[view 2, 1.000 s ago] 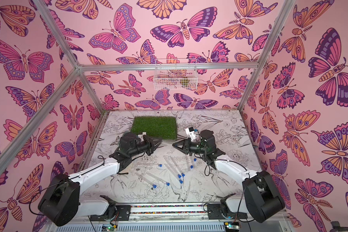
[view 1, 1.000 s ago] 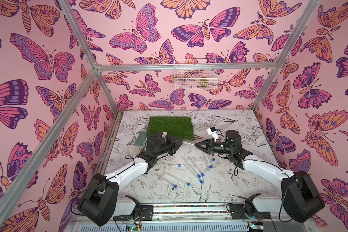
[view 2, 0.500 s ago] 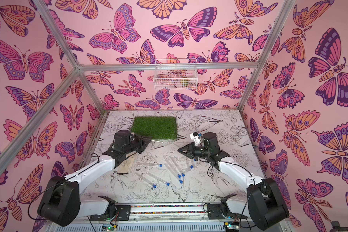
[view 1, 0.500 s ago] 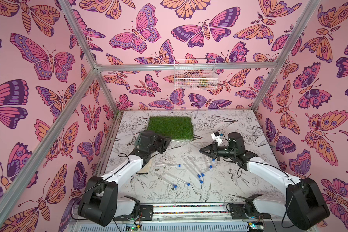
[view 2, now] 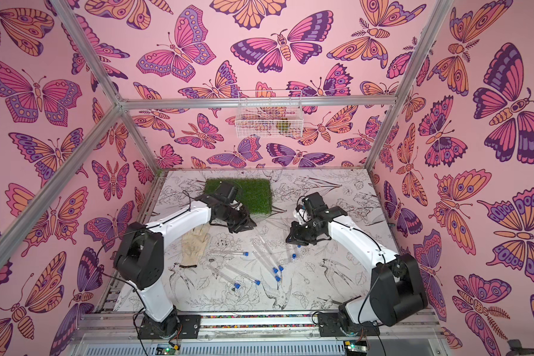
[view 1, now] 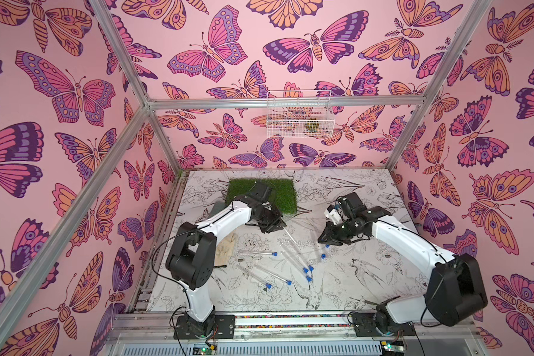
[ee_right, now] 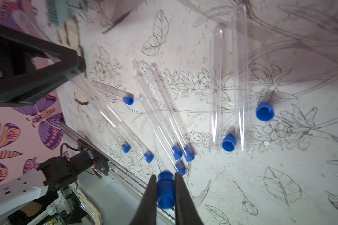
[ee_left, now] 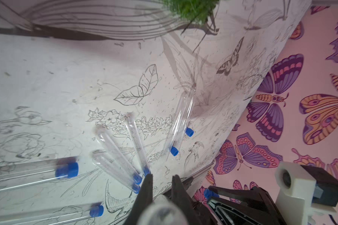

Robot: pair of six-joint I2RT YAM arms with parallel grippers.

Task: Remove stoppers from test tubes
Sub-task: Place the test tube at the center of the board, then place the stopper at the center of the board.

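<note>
white table [view 1: 352, 277] printed with line drawings, butterfly walls [view 1: 74, 123] all round. left gripper [ee_left: 162, 176] clamped on a clear test tube [ee_left: 160, 212], beside the grass mat [view 1: 284, 197]. right gripper [ee_right: 165, 176] pinched tight on one blue stopper [ee_right: 165, 191], apart from that tube. other test tubes [view 1: 293, 259] lie scattered mid-table between the two arms, most with stoppers [view 1: 305, 270] in. two loose stoppers lie beside them. cloth glove [view 2: 195, 243] near left arm.
</note>
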